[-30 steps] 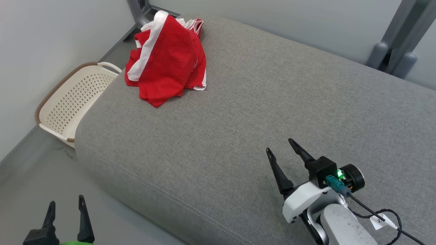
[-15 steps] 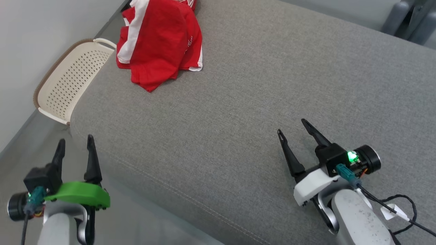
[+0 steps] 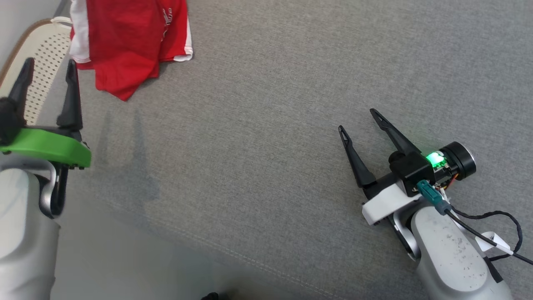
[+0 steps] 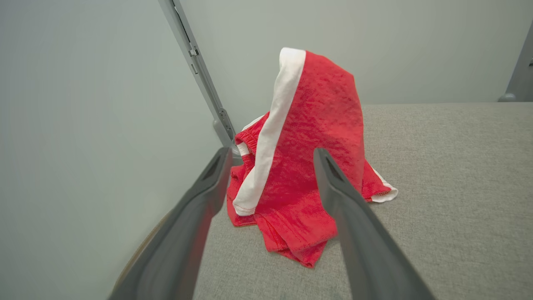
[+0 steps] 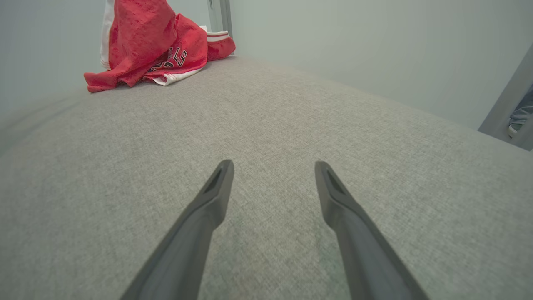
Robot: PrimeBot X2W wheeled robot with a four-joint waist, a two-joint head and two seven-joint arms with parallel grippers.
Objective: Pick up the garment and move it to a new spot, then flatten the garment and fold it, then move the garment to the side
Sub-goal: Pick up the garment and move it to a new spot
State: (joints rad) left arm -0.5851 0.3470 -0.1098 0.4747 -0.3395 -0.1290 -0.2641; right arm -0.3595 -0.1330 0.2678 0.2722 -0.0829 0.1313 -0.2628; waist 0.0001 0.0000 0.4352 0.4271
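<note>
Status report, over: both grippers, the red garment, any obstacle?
Left gripper open, aimed at garment, not touching. Right gripper open, low over grey cushion. Garment crumpled at cushion's far left corner, not yet picked up. Nothing between; white basket beside cushion.

Left gripper [image 4: 271, 153]: both fingers spread wide, empty, short of the garment [image 4: 320, 116] and clear of it. Garment: red with a white band, heaped in a tall peak on the grey cushion [image 4: 454, 187]. Grey metal post [image 4: 200, 71] stands just behind the garment's left side, against the pale wall [image 4: 83, 104].
</note>
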